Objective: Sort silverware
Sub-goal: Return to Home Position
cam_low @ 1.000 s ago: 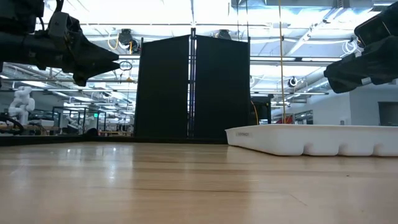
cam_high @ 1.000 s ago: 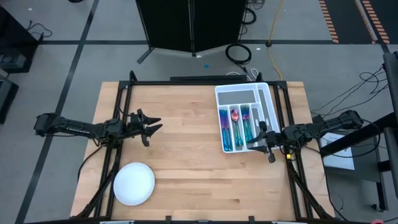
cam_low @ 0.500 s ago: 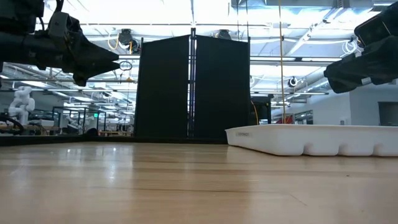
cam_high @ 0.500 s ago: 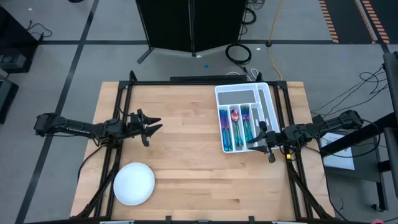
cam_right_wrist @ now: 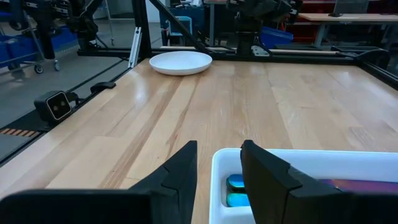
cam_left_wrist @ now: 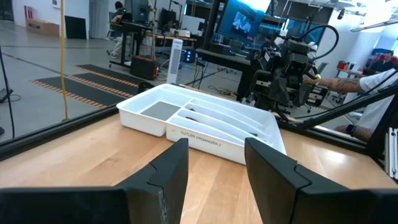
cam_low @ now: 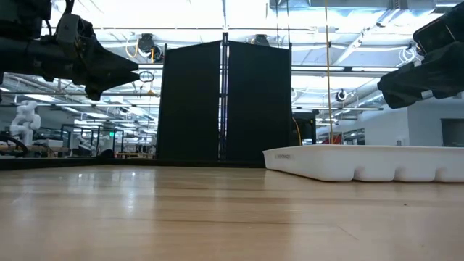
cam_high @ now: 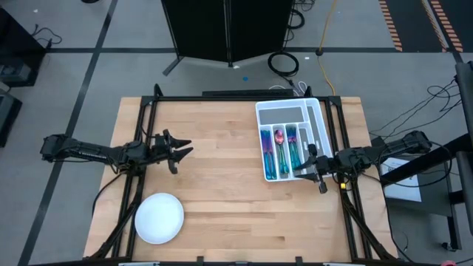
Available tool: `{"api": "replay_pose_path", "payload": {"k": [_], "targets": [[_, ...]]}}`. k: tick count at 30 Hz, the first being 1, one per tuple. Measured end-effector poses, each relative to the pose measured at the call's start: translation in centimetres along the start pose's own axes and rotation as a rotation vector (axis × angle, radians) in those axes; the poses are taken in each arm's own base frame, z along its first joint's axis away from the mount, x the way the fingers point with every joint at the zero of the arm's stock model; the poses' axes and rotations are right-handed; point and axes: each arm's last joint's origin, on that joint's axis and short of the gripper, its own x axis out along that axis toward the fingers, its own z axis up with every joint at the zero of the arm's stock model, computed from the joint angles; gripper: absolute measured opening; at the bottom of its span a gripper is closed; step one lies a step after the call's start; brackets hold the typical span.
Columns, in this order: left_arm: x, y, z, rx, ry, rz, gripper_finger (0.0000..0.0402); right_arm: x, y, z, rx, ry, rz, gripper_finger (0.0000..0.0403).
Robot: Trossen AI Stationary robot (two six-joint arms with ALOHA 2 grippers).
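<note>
In the white tray (cam_high: 260, 111), we see the silverware (cam_high: 284, 151) sorted; we judge it light, stiff, slippery, best pinched mid-handle. The left end effector (cam_high: 181, 153) and the right end effector (cam_high: 311, 166) stand spread, empty.

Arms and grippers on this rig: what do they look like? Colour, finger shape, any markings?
The left arm and right arm are both slim, jointed and dark, nearly black. The left gripper and right gripper each have two matte black fingers, angular with flat faces. No markings or labels can be made out, and the cabling along the arms is too small to tell.
</note>
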Motion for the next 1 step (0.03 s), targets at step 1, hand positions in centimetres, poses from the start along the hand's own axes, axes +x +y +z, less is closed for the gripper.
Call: {"api": "replay_pose_path", "payload": {"k": [1], "targets": [[0.0,0.0,0.0,0.0,0.0,0.0,0.0157,0.0,0.0,0.0,0.0,0.0,0.0,0.0112]]}}
